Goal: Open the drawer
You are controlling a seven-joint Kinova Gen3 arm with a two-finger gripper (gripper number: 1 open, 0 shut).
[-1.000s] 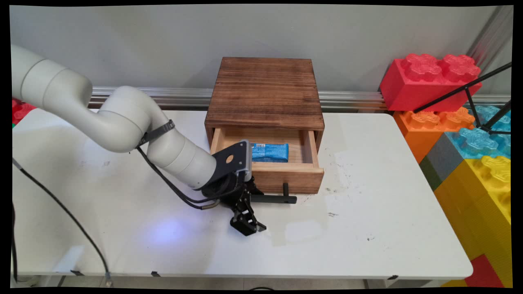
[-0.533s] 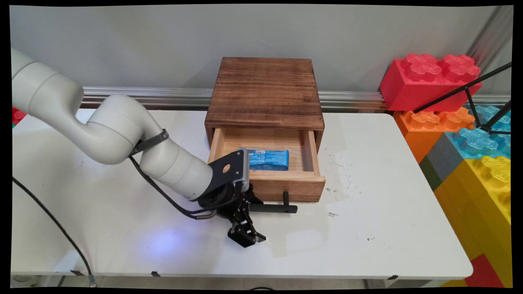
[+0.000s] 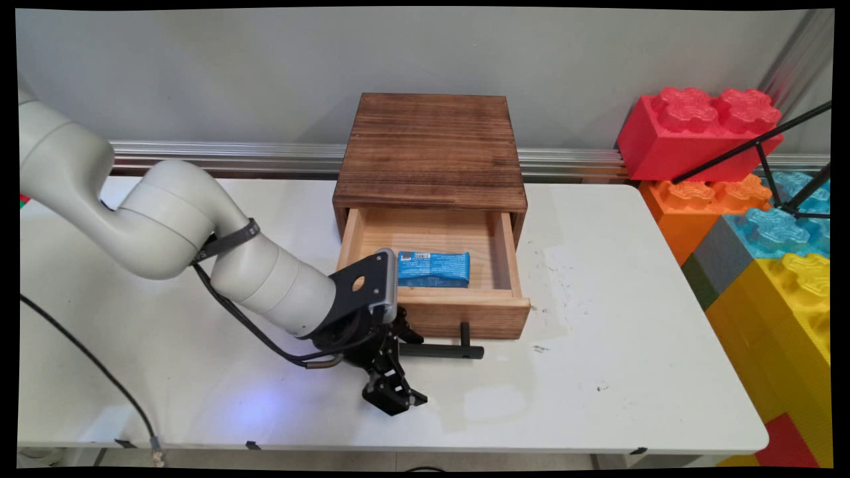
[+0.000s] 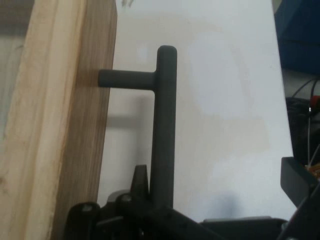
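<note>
A dark-stained wooden drawer box [image 3: 430,149] with a grainy, flat square top stands at the middle of the white table's [image 3: 631,345] far edge. Its pale, smooth-planed drawer [image 3: 435,279] stands pulled out toward the near edge, and a glossy blue foil packet [image 3: 433,268] lies flat inside, against the drawer's front wall. A matte black bar handle [image 3: 441,350], round in section, stands off the drawer front on a short post [image 4: 127,79]. The black gripper [image 3: 393,372] sits at the handle's left end, low over the tabletop. In the hand view the bar [image 4: 165,125] runs down into the black linkage beside one finger [image 4: 140,181], with the other finger [image 4: 297,180] well apart at the right, so the jaws look spread rather than clamped on the bar. The tabletop is smooth but scuffed, with dark specks right of the drawer. Bare table lies open on the near-right side. Big plastic building blocks [image 3: 700,129], red, orange, blue and yellow, are stacked off the right edge.
</note>
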